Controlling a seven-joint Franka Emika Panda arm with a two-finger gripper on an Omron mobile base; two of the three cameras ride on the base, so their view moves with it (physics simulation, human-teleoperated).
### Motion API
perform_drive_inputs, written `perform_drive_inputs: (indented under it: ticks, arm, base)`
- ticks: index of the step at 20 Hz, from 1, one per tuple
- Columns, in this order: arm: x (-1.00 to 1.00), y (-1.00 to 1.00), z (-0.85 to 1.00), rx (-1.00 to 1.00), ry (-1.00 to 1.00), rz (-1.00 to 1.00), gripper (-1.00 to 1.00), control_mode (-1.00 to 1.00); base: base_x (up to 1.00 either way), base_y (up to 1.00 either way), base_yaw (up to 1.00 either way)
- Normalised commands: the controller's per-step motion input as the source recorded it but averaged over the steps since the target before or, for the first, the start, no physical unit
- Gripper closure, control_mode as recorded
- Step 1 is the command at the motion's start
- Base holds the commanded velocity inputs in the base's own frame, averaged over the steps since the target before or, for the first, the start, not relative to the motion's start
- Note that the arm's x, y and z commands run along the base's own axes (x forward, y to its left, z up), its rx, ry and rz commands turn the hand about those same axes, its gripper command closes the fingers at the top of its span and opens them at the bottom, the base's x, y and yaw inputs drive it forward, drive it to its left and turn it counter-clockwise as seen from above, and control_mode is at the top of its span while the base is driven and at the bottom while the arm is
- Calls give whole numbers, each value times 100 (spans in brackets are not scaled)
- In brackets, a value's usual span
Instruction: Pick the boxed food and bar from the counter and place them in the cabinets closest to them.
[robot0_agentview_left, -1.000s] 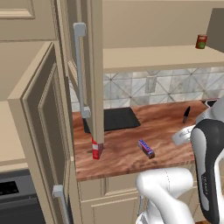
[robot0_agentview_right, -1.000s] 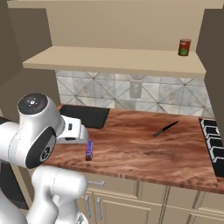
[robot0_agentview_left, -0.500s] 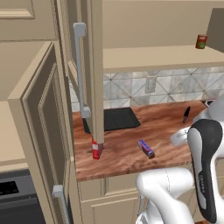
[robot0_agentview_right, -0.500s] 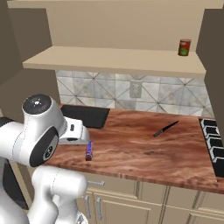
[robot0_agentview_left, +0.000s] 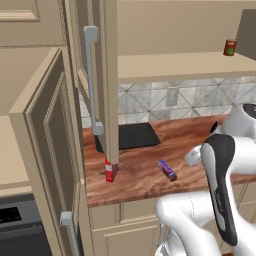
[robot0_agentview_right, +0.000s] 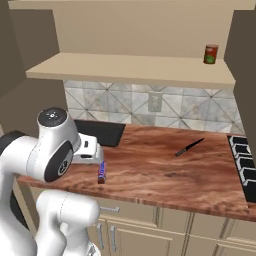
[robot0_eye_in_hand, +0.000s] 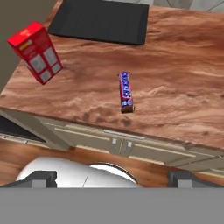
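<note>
The boxed food (robot0_agentview_left: 111, 170) is a small red box standing at the counter's left end, partly behind the edge of an open cabinet door (robot0_agentview_left: 102, 90); the hand view shows it (robot0_eye_in_hand: 37, 52) at upper left. The dark purple bar (robot0_agentview_left: 167, 169) (robot0_agentview_right: 102, 172) (robot0_eye_in_hand: 126, 92) lies flat near the front edge of the wood-grain counter (robot0_agentview_left: 145, 155) (robot0_agentview_right: 160, 170) (robot0_eye_in_hand: 179, 83). My gripper (robot0_eye_in_hand: 113, 178) hangs open and empty well above the counter's front edge, apart from both things, its fingertips (robot0_eye_in_hand: 40, 177) wide apart.
A black mat (robot0_agentview_left: 127, 136) (robot0_eye_in_hand: 100, 19) lies at the back left of the counter. A black knife (robot0_agentview_right: 189, 147) lies to the right and a red-and-green can (robot0_agentview_right: 211, 53) stands on the shelf. A lower cabinet door (robot0_agentview_left: 45, 150) stands open at left.
My arm has shifted a little over the counter's front edge. The box, bar and knife have not moved, and the jaws stay wide.
</note>
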Motion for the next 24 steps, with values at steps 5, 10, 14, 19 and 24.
perform_drive_inputs:
  ticks: [5, 10, 14, 19, 24]
  arm:
    - [30, 9, -41, 0, -5, 0, -100, -100]
    - [23, 2, -39, 0, -13, 0, -100, -100]
    - [24, 0, -39, 0, -14, 0, -100, -100]
    - [23, 5, -45, -3, -12, 0, -100, -100]
    - [22, 9, -54, -10, -8, 0, -100, -100]
  base:
    - [0, 0, 0]
    - [0, 0, 0]
    - [0, 0, 0]
    - [0, 0, 0]
    - [0, 0, 0]
